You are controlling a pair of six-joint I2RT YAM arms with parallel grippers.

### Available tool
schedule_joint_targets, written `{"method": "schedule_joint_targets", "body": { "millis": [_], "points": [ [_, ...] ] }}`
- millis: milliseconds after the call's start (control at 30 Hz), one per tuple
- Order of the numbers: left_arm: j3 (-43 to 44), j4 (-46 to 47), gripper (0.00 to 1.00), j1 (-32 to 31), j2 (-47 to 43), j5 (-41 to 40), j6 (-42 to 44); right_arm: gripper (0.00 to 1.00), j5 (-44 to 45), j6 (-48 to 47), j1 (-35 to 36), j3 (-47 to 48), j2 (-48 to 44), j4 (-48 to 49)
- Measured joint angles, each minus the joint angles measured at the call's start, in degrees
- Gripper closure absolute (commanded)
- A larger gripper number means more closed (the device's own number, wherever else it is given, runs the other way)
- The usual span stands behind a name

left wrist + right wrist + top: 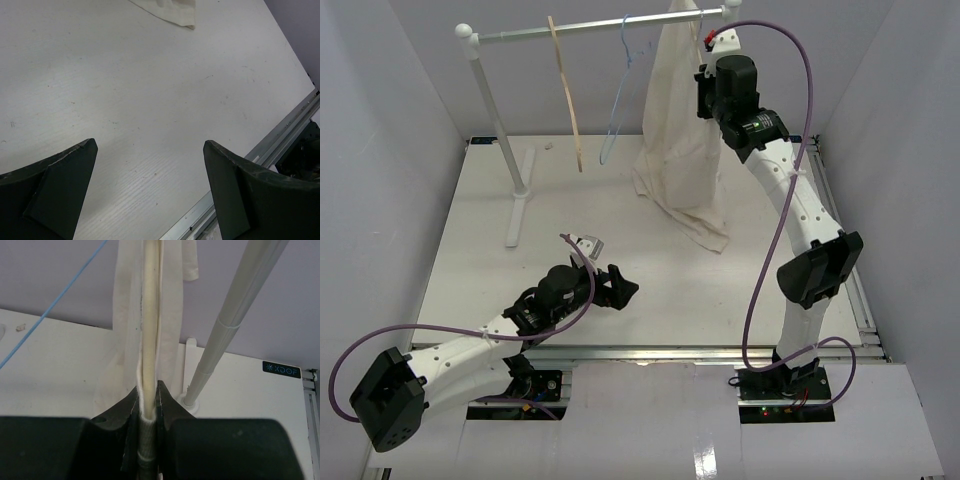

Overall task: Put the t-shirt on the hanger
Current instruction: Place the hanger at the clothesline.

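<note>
Biggest thing first: your white surface (pixel 470 250) is a matte, faintly ribbed board, well below the rail (pixel 590 33), which is the silver metal tube across the top of the rack.

The t-shirt (pixel 680 120) hangs from the rail's right end. It's soft, creased cream cotton, long enough that the hem bunches on the surface under the rail. My guess is it drapes like that because it's threaded over the hanger (pixel 151 315), a slim, smooth, pale wooden one running up the middle of the cloth in the right wrist view.

Your right arm (pixel 790 190) reaches up to just under the rail. The right jaws are pinched closed on the hanger with a fold of shirt caught alongside, and that grip looks like what's steadying it for hooking. I can't tell whether the hook is over the rail.

Your left arm (pixel 480 345) lies low, far below the rail's left half. The left jaws are spread fully wide and hold nothing, so it's parked out of the way, I reckon.

On the rail left of the shirt there's a tan wooden hanger (pixel 565 100) and a thin blue wire hanger (pixel 620 100).
</note>
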Motion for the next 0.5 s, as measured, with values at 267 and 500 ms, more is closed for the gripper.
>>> {"method": "schedule_joint_targets", "body": {
  "millis": [267, 500],
  "points": [
    [0.0, 0.0, 0.02, 0.0, 0.4, 0.1, 0.4, 0.92, -1.0, -1.8, -0.9, -10.5, -4.8, 8.0],
    [0.0, 0.0, 0.02, 0.0, 2.0, 0.1, 0.9, 0.92, -3.5, -4.8, -0.9, -11.8, -7.3, 8.4]
  ]
}}
